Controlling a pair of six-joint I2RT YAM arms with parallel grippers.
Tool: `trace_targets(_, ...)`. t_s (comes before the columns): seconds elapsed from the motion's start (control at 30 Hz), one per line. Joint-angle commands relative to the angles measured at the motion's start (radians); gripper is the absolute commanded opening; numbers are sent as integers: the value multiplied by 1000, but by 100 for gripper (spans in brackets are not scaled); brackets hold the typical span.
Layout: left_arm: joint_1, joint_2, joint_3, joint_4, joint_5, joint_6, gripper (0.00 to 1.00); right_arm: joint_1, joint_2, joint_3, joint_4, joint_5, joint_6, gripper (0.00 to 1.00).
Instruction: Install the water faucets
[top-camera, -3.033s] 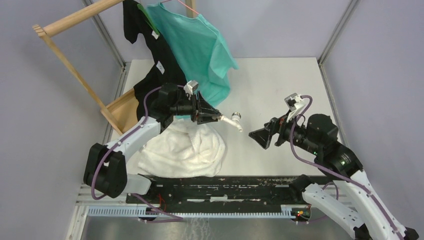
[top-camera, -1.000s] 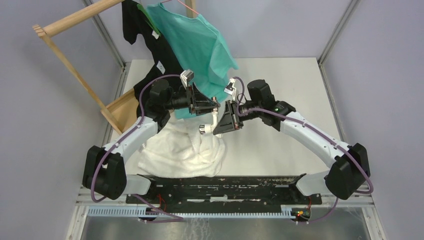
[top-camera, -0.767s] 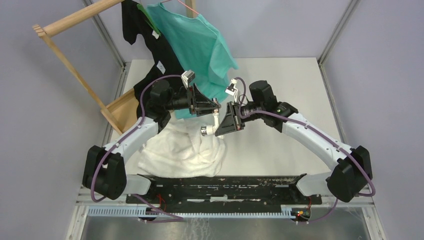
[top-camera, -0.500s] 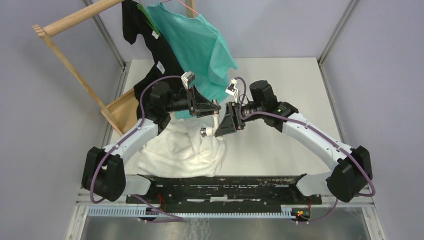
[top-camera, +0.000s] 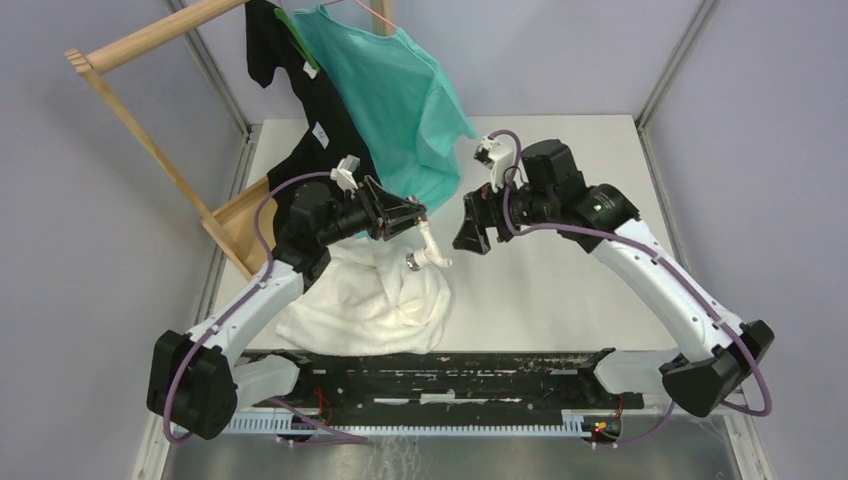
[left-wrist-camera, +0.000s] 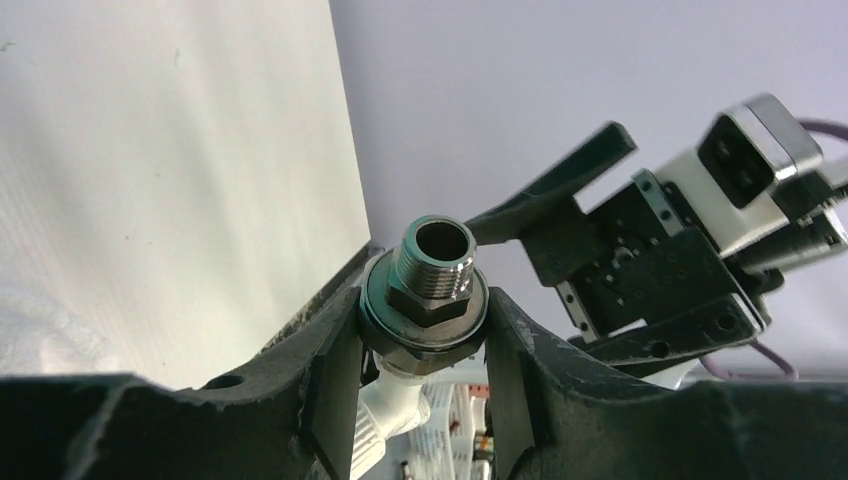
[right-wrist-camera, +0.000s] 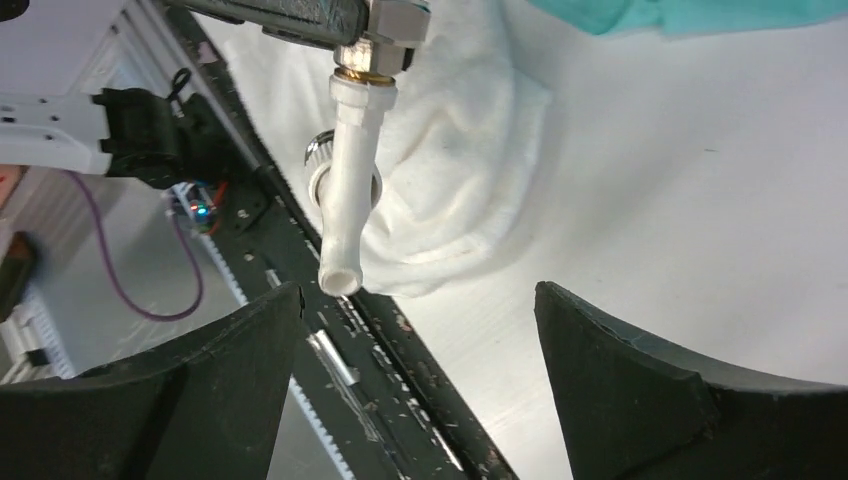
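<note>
A water faucet (top-camera: 432, 247) hangs in the air over the table's middle, a white plastic spout with a silver threaded fitting (left-wrist-camera: 432, 262) at its end. My left gripper (top-camera: 417, 216) is shut on it. In the left wrist view the fingers (left-wrist-camera: 335, 345) clamp the fitting's round flange from both sides, and the white body (left-wrist-camera: 395, 415) shows below. My right gripper (top-camera: 463, 222) stands open just right of the faucet and touches nothing. In the right wrist view the spout (right-wrist-camera: 350, 200) points down toward the wide gap of the right gripper (right-wrist-camera: 420, 330).
A crumpled white towel (top-camera: 360, 295) lies under the faucet. A teal shirt (top-camera: 400, 90) and a black shirt (top-camera: 300, 110) hang from a wooden rack (top-camera: 150, 140) at the back left. A black rail (top-camera: 430, 365) runs along the near edge.
My right gripper has opened, let go of the faucet and drawn back to the right. The left gripper has swung slightly left, still holding the faucet.
</note>
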Motion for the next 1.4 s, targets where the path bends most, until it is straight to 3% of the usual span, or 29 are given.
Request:
trace_targets(0.0,-5,-43,-88,284,-131,-131,3,-5,-95,-1,-15,228,-58,91)
trace_targets(0.1,-13,-75,-148,435,-232,-173,3,-5,-222,-184,200,260,7,91)
trace_targets(0.2,-33,-116,-174,472,-346,-143,3,-5,-352,-356,431,279,121,91)
trace_targets(0.3,-53,-151,-205,507,-461,-143,3,-3,-495,-663,953,235,308,90)
trace_targets(0.37,-54,-156,-229,552,-502,-173,3,-1,-524,-866,1353,264,433,91)
trace_targets(0.4,-54,-153,-245,583,-514,-191,3,-1,-506,-913,1457,286,472,91)
trace_targets(0.53,-61,-125,-271,669,-521,-257,3,20,-406,-887,1486,236,505,90)
trace_targets(0.63,-63,-84,-254,693,-471,-271,3,81,-325,-892,1615,210,424,89)
trace_targets(0.77,-65,-55,-281,782,-499,-332,3,158,-242,-855,1591,241,293,88)
trace_targets(0.93,-65,-40,-264,768,-452,-299,3,189,-150,-846,1712,319,303,86)
trace_targets(1.13,-65,-42,-282,776,-458,-299,3,182,-45,-771,1727,279,419,39)
trace_targets(1.37,-65,-36,-288,796,-452,-299,3,96,33,-739,1793,217,741,25)
